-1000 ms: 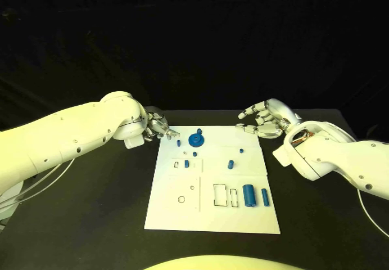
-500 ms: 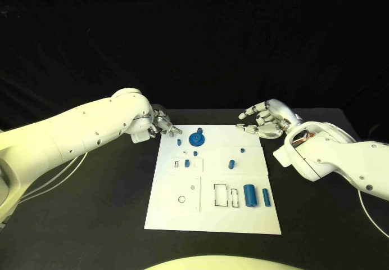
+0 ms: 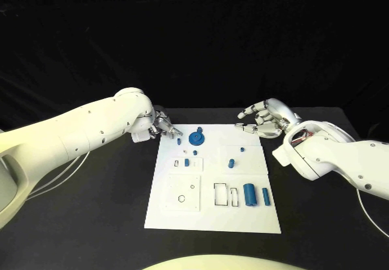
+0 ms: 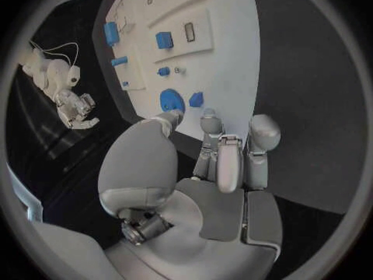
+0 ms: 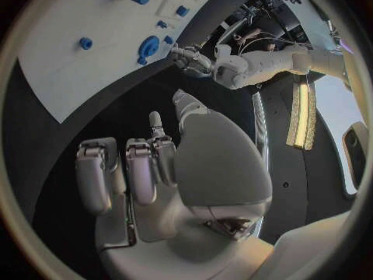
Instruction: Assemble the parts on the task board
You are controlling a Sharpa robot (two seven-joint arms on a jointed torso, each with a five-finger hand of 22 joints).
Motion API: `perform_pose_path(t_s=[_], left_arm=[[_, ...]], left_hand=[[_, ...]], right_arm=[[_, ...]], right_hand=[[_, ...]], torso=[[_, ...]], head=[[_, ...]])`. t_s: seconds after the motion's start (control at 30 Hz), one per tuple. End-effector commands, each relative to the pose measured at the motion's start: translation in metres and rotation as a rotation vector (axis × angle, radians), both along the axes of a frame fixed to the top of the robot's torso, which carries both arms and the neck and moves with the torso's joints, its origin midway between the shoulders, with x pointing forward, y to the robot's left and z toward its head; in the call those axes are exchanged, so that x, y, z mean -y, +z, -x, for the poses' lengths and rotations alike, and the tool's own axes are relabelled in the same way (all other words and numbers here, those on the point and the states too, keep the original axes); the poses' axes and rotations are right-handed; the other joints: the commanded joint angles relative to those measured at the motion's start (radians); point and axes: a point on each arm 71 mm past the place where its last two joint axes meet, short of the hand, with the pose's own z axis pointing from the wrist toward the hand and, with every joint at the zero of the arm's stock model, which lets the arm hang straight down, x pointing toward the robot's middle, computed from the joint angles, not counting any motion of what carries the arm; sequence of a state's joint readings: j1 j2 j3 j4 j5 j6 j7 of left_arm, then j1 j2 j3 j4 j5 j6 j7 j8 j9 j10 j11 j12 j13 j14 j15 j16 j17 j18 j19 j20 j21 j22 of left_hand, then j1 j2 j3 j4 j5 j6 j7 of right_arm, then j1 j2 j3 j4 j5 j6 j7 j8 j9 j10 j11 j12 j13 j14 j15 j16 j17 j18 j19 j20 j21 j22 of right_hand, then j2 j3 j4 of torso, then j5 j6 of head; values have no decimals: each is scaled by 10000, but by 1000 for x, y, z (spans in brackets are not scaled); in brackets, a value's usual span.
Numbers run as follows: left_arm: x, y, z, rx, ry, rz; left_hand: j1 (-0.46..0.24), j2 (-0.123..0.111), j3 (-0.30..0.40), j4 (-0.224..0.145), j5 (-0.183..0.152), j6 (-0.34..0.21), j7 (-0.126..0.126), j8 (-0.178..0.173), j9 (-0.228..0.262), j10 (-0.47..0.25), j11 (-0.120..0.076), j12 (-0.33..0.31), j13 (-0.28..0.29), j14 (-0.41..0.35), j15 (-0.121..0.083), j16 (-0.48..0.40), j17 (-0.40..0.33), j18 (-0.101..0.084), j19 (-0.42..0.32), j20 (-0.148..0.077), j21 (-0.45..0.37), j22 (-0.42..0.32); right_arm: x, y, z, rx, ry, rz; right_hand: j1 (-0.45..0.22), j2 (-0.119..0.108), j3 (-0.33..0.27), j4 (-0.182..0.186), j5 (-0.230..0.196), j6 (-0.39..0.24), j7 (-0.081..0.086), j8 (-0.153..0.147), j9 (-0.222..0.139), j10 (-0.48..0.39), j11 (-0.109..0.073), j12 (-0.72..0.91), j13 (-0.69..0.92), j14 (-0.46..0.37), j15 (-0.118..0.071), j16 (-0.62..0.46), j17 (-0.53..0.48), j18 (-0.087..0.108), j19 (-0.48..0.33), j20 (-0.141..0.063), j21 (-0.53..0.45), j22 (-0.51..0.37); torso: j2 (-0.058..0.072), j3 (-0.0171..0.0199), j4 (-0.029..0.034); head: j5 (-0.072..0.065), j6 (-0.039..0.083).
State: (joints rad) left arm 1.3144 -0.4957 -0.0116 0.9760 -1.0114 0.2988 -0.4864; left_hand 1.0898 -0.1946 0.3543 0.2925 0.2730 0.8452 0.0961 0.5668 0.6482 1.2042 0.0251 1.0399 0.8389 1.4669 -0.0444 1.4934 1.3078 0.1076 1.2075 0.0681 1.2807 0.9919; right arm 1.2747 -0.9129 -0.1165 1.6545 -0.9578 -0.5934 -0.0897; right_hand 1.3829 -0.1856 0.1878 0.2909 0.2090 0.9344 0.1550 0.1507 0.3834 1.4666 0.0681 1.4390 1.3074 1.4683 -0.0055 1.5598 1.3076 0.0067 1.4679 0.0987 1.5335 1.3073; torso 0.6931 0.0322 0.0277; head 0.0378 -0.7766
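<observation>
The white task board (image 3: 212,185) lies mid-table on the black table (image 3: 97,214), with bare tabletop along both long sides and its near edge. The left hand (image 3: 162,127) hovers at the board's far left corner, fingers loosely apart, holding nothing, just beside a small blue peg (image 3: 179,142) and the round blue gear (image 3: 196,138). The right hand (image 3: 263,119) hangs off the far right corner, fingers spread and empty. Two blue cylinders (image 3: 250,194) lie near the right edge. The board's small recess outlines are easy to make out.
</observation>
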Motion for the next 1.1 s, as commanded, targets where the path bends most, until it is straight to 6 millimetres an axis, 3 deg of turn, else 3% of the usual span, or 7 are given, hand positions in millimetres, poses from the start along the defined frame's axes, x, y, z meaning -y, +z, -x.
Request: perform_pose_path(t_s=[0.03, 0.43, 1.1], left_arm=[[4, 0, 1, -227, -391, -15], [6, -3, 0, -398, -480, -99], [11, -8, -1, -528, -597, -94]], left_hand=[[-86, -10, -56, 2, -58, 19, 35, -41, -12, -44, -7, 18, 23, 507, 75, -19, 962, 134, -26, 28, -45, 17], [42, 129, -78, -32, -82, 146, -2, -28, -26, -6, -38, 90, 71, 527, 58, 16, 1018, 127, 18, 34, -8, 85], [361, 289, -53, -57, -62, 237, -29, -48, -56, 35, -66, 158, 110, 556, 36, 62, 1096, 113, 69, 24, 36, 162]], right_arm=[[-2, 0, 0, 110, 136, 70], [-3, 1, 1, 228, 218, 176], [-4, 1, 1, 223, 231, 184]], right_hand=[[-70, -16, 43, -17, 61, -38, -10, 45, 6, 61, 24, -36, 1678, 937, 32, -40, 2275, 31, 847, 29, -39, 2431], [-65, -21, 47, -23, 64, -36, -12, 48, 7, 72, 23, -22, 1688, 939, 30, -37, 2284, 29, 851, 28, -31, 2435], [-63, -20, 55, -25, 68, -31, -14, 55, 8, 79, 20, -14, 1692, 939, 28, -37, 2286, 27, 855, 27, -23, 2439]], torso=[[-12, -1, -8], [-17, 11, -3], [-4, 8, 0]], head=[[7, -7], [33, -4], [-81, -43]])
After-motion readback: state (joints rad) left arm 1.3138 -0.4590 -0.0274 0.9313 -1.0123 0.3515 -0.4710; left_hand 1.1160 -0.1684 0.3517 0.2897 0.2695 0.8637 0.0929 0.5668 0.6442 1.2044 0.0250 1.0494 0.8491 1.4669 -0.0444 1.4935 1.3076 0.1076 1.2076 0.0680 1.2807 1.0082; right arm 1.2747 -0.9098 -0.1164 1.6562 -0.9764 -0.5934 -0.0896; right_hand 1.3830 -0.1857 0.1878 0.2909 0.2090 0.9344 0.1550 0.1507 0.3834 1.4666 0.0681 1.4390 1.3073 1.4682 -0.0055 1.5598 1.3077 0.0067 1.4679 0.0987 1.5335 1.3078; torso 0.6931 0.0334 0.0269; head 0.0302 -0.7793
